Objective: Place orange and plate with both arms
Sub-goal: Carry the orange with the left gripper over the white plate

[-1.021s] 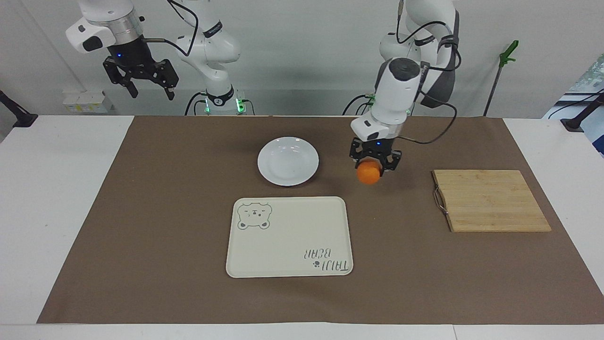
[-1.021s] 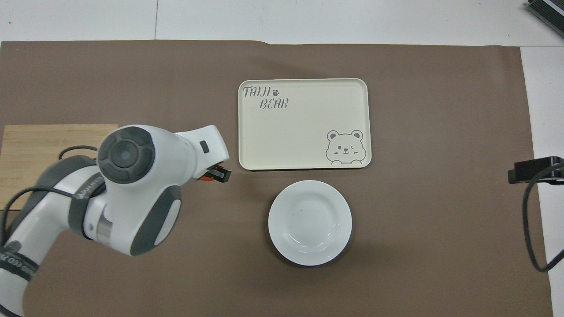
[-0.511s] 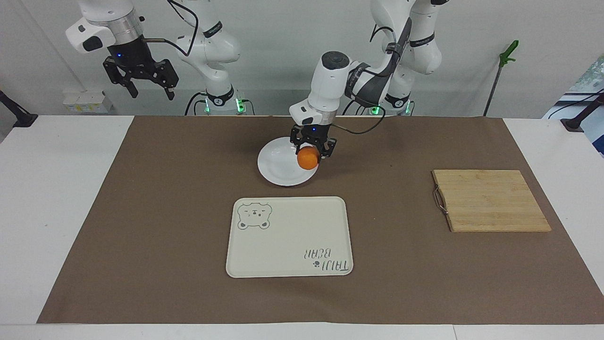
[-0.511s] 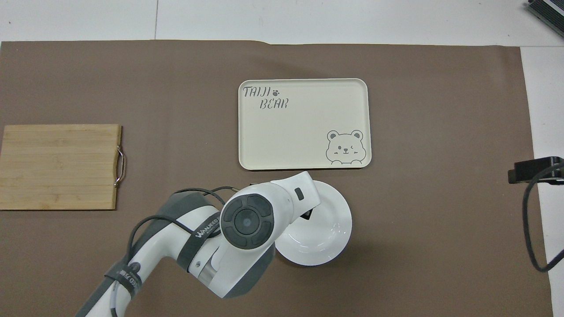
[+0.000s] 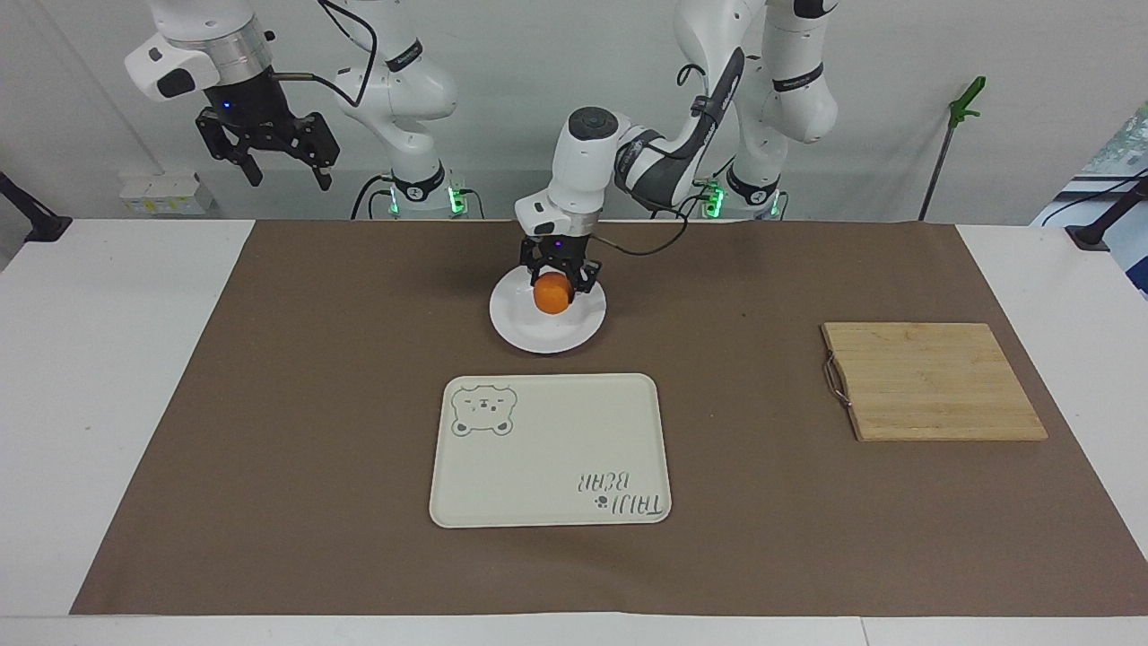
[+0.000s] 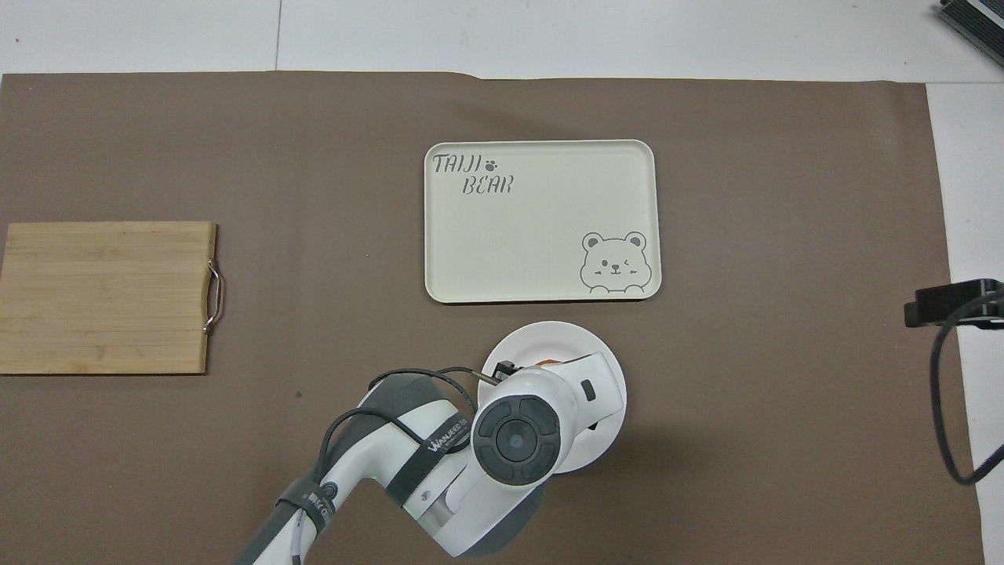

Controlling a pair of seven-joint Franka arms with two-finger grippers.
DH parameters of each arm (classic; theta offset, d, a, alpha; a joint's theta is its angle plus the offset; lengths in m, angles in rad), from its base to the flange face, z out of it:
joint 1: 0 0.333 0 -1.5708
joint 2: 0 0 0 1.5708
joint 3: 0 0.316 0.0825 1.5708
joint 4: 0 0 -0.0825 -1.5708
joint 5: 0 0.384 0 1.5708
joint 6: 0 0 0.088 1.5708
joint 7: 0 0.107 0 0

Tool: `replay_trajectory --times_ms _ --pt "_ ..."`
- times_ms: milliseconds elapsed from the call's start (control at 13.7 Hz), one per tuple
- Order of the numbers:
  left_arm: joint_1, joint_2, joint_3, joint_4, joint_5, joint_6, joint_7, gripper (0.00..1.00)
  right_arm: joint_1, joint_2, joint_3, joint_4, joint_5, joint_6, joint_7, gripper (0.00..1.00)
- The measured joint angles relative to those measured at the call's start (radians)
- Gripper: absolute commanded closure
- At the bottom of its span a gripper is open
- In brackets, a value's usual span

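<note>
The orange [image 5: 552,293] hangs just over the middle of the white plate [image 5: 516,327], with my left gripper [image 5: 554,285] shut on it. In the overhead view the left arm covers most of the plate [image 6: 541,339], and only a sliver of the orange [image 6: 551,362] shows past the wrist. My right gripper [image 5: 282,175] waits high in the air at the right arm's end of the table, its fingers spread open and holding nothing.
A cream tray with a bear drawing [image 5: 549,449] lies farther from the robots than the plate. A wooden board [image 5: 933,381] sits toward the left arm's end. Brown paper [image 5: 314,404] covers the table.
My left gripper has carried the orange from beside the wooden board across to over the plate's middle and lowered it. The right arm has not moved.
</note>
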Motion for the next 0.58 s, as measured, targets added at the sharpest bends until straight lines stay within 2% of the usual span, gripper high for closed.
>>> replay_trajectory --times_ms 146,219,292,365,584 --pt "-0.014 0.023 -0.004 -0.001 -0.002 0.004 -0.004 1.00 0.000 0.000 0.000 0.000 0.000 0.000 0.000 0.00" --pt "-0.023 0.038 -0.005 -0.001 -0.002 0.010 -0.014 0.89 0.000 0.000 0.000 0.000 0.000 0.000 0.000 0.00" --pt "-0.029 0.048 -0.007 -0.001 -0.003 0.015 -0.021 0.57 0.000 0.000 0.000 0.000 0.000 0.000 0.000 0.00" --pt "-0.032 0.053 -0.007 -0.001 -0.003 0.016 -0.024 0.01 0.000 0.000 0.000 0.000 0.000 0.000 0.000 0.00" --pt "-0.030 0.054 0.002 0.002 -0.003 0.016 -0.024 0.00 -0.010 -0.001 -0.004 0.000 0.000 -0.001 -0.002 0.00"
